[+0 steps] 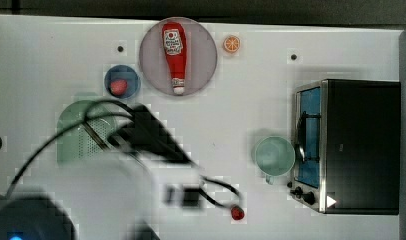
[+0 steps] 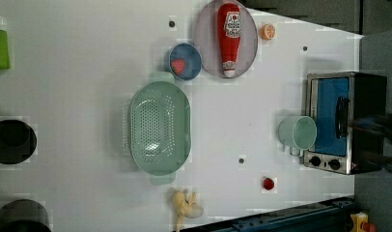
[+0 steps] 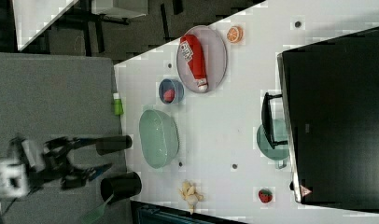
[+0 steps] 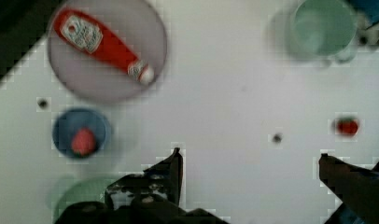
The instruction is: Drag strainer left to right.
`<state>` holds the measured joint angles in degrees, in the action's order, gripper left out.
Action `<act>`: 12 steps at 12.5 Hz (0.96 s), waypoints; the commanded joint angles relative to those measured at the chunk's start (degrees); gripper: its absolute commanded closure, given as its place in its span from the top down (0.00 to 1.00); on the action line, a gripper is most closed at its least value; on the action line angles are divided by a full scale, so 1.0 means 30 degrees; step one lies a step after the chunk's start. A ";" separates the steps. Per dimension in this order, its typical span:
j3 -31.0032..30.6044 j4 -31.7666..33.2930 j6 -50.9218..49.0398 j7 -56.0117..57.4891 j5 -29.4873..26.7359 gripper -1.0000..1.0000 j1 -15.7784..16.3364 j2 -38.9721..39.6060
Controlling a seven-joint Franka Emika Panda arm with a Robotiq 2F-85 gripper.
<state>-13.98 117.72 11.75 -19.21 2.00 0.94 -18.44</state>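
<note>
**Supervisor:** How did you find the gripper?

**Me:** The gripper (image 4: 248,161) was spread wide with nothing between its fingers (image 4: 171,165); in the wrist view I saw only bare white desk (image 4: 225,93) in the gap. In the right view it (image 3: 92,156) hung off the desk's edge, beside two dark cylinders (image 3: 114,144), touching nothing I could make out. In the top view the blurred arm (image 1: 141,135) crossed over part of the strainer.

**Supervisor:** And the strainer?

**Me:** The strainer (image 2: 159,127) lay flat on the desk toward the left view's left, well apart from the toaster oven (image 2: 346,121) at the opposite edge. I saw nothing inside it, only its dotted centre.

**Supervisor:** Other containers?

**Me:** A blue bowl (image 2: 185,61) just beside the strainer's end tab held a strawberry (image 2: 178,65). The grey plate (image 2: 203,38) near the far edge carried a ketchup bottle (image 2: 230,36) lying on its side, with an orange slice (image 2: 267,31) beside the plate. The mint cup (image 2: 297,132) sat upright against the oven, and I saw nothing in it. Another strawberry (image 2: 268,183) and a banana (image 2: 187,205) lay loose near the near edge.
</note>
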 commanded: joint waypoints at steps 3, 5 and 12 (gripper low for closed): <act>-0.4218 0.0779 0.3887 -1.0359 -0.0230 1.00 0.0978 0.3927; -0.5262 0.0797 0.5589 -1.3765 -0.0184 1.00 0.0993 0.5905; -0.5967 0.0947 1.1796 -1.9523 0.0466 1.00 0.1314 1.2802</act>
<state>-33.21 119.29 46.94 -71.90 4.25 6.43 18.14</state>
